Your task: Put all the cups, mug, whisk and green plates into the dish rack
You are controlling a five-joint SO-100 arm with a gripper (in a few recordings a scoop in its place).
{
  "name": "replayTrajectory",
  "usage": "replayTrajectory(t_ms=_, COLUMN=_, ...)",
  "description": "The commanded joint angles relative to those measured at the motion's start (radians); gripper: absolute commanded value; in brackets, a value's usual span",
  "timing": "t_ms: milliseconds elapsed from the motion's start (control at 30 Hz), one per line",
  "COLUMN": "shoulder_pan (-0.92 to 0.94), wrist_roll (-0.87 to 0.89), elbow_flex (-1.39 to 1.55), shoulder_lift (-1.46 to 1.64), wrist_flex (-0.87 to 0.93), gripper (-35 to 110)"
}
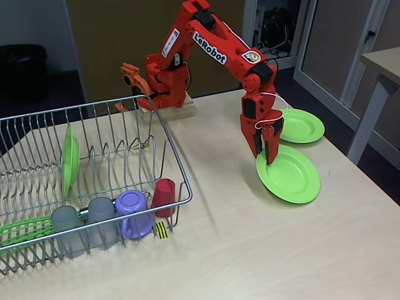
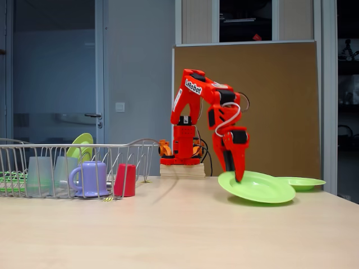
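My red gripper [image 1: 267,156] [image 2: 235,171] is shut on the far rim of a green plate [image 1: 290,176] [image 2: 259,187], holding it tilted just above the table. A second green plate [image 1: 301,125] [image 2: 303,182] lies flat behind it. In the wire dish rack [image 1: 167,134] [image 2: 143,144] a third green plate [image 1: 70,161] [image 2: 82,145] stands upright between prongs. Along the rack's front sit two grey cups [image 1: 67,230] [image 1: 102,220] [image 2: 40,175], the purple mug [image 1: 134,214] [image 2: 90,178], the red cup [image 1: 164,197] [image 2: 124,180] and the green whisk [image 1: 25,230] [image 2: 7,182].
The arm's base [image 1: 164,94] stands on a wooden block at the table's back edge, just behind the rack. A second table [image 1: 382,69] stands at the right. Bare tabletop [image 1: 250,250] stretches in front of the rack and plates.
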Motion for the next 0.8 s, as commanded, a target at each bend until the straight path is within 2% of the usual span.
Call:
replayTrajectory(t_ms=0, shoulder_pan=-0.015, wrist_roll=-0.086, elbow_flex=-0.057, shoulder_lift=0.110, wrist_flex=0.054, gripper=0)
replayTrajectory(t_ms=333, shoulder_pan=-0.043, wrist_roll=-0.146, elbow_flex=0.025, shoulder_lift=0.328, wrist_flex=-0.014, gripper=0)
replayTrajectory(t_ms=767, shoulder_pan=-0.015, wrist_roll=-0.008, elbow_flex=0.222, shoulder_lift=0.615, wrist_flex=-0.253, gripper=0)
